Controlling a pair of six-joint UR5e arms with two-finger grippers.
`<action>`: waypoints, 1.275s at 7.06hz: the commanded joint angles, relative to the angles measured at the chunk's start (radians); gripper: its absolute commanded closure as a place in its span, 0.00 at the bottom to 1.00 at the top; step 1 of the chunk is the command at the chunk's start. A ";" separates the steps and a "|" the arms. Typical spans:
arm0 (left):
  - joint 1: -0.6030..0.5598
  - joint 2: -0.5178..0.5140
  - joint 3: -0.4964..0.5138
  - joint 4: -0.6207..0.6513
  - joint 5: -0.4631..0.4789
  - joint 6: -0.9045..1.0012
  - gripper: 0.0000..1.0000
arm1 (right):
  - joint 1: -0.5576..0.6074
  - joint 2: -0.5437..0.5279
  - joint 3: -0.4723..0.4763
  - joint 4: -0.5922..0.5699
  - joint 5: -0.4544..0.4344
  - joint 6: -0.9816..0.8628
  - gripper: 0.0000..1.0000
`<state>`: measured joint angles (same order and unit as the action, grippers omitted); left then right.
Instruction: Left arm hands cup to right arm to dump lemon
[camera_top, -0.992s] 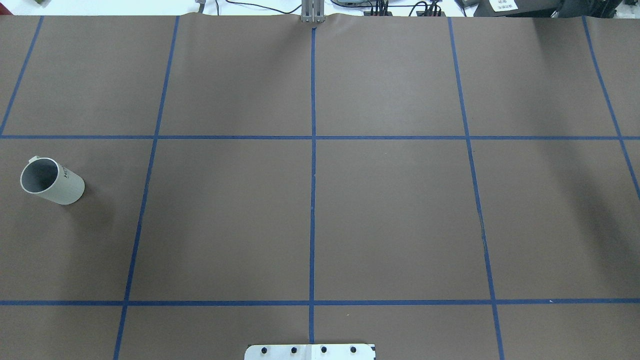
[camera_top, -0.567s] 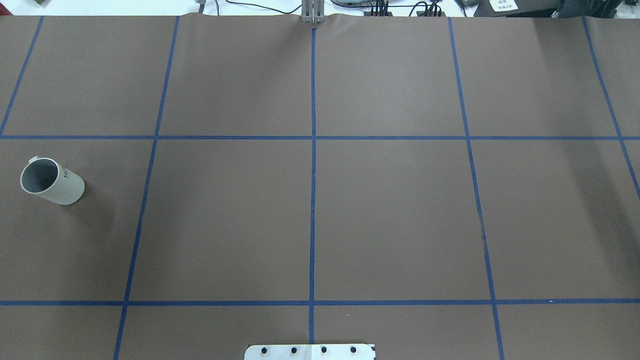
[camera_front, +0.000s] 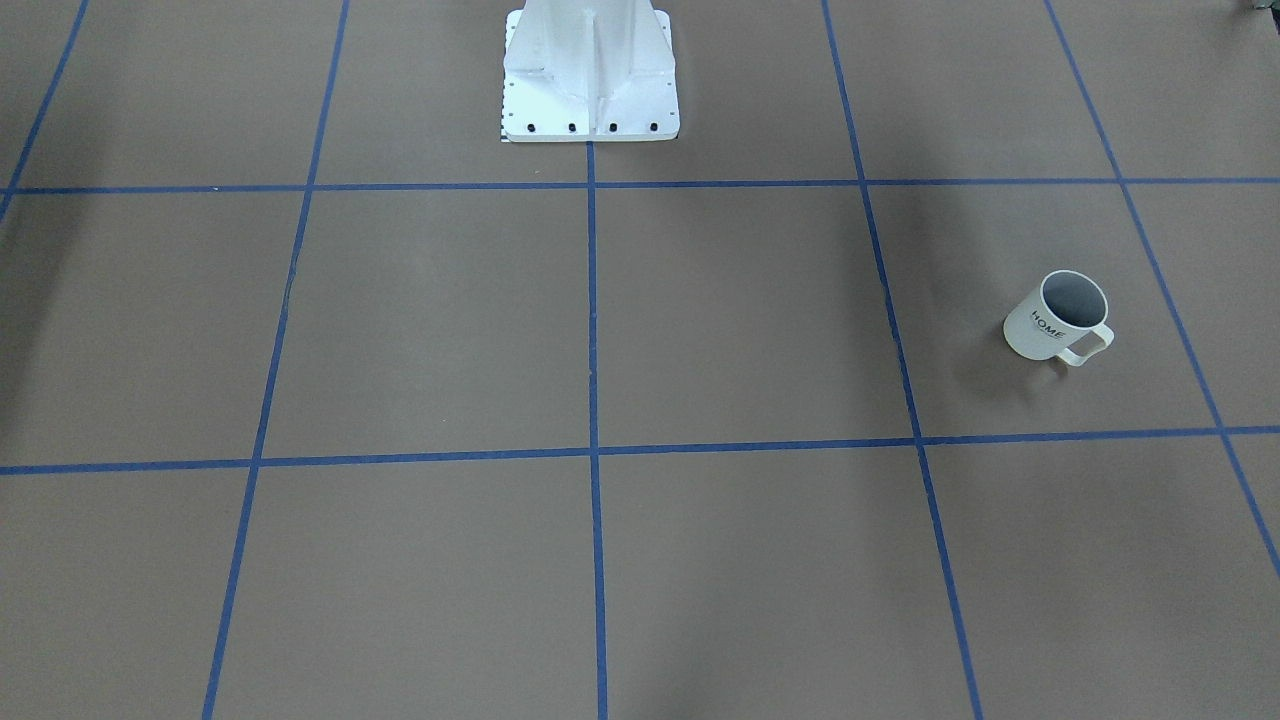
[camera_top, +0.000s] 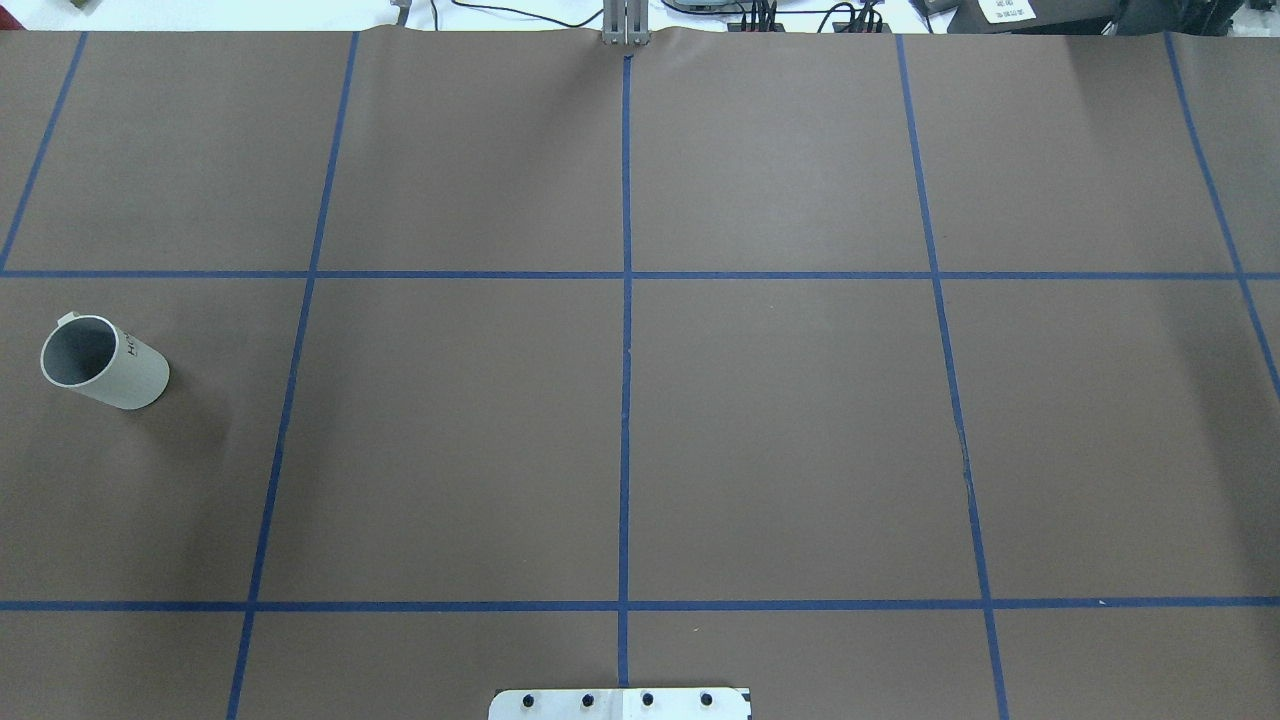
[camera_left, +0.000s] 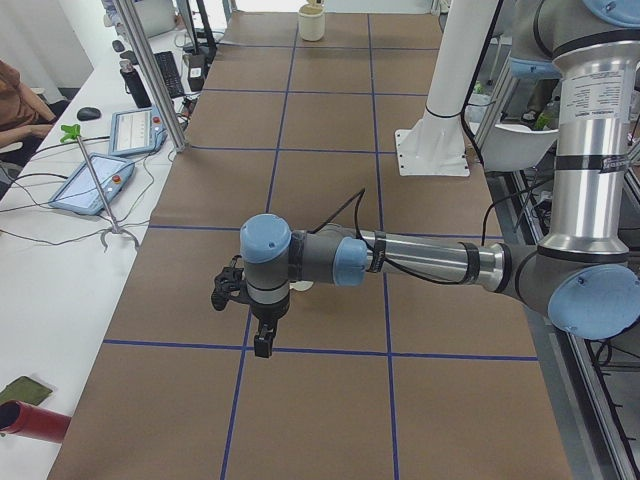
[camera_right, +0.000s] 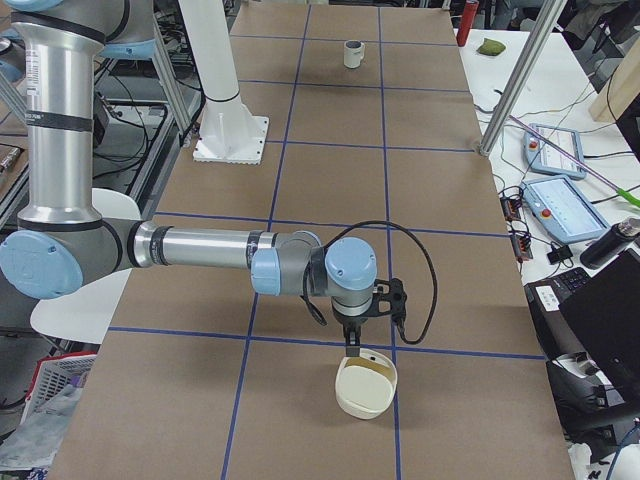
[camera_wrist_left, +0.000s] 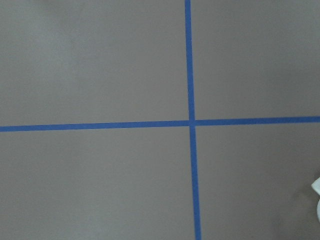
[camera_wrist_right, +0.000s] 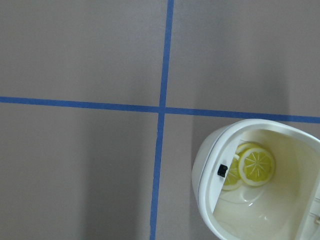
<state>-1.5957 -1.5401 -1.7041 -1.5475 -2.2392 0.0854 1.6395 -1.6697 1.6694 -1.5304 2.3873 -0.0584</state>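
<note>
The off-white cup (camera_top: 105, 362) (camera_front: 1060, 315) with black "HOME" lettering stands upright on the brown table's left part, its handle pointing away from the robot. Its inside shows only grey. It appears small and far off as the cup (camera_right: 353, 52) in the exterior right view. The left gripper (camera_left: 262, 340) hangs above a tape crossing and shows only in the exterior left view, so I cannot tell its state. The right gripper (camera_right: 352, 345) hovers just over a white bowl (camera_right: 365, 388) (camera_wrist_right: 210, 165) holding lemon slices (camera_wrist_right: 256, 166). I cannot tell whether it is open or shut.
The white robot pedestal (camera_front: 590, 80) stands at the table's near-robot edge, its base plate (camera_top: 620, 703) showing in the overhead view. Blue tape lines grid the brown surface. A side bench carries tablets (camera_left: 92, 185), and a person's arm (camera_left: 15, 95) rests there.
</note>
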 joint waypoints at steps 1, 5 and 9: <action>-0.001 0.003 -0.006 -0.006 0.001 0.002 0.00 | 0.002 -0.018 -0.010 -0.004 0.013 0.000 0.00; 0.003 0.002 -0.005 -0.003 -0.027 -0.001 0.00 | 0.013 -0.054 0.071 -0.013 0.018 0.015 0.00; 0.005 0.002 -0.002 0.000 -0.020 -0.001 0.00 | -0.014 -0.058 0.108 -0.010 0.016 0.112 0.00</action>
<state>-1.5917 -1.5386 -1.7074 -1.5488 -2.2610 0.0844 1.6330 -1.7260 1.7736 -1.5406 2.4043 0.0319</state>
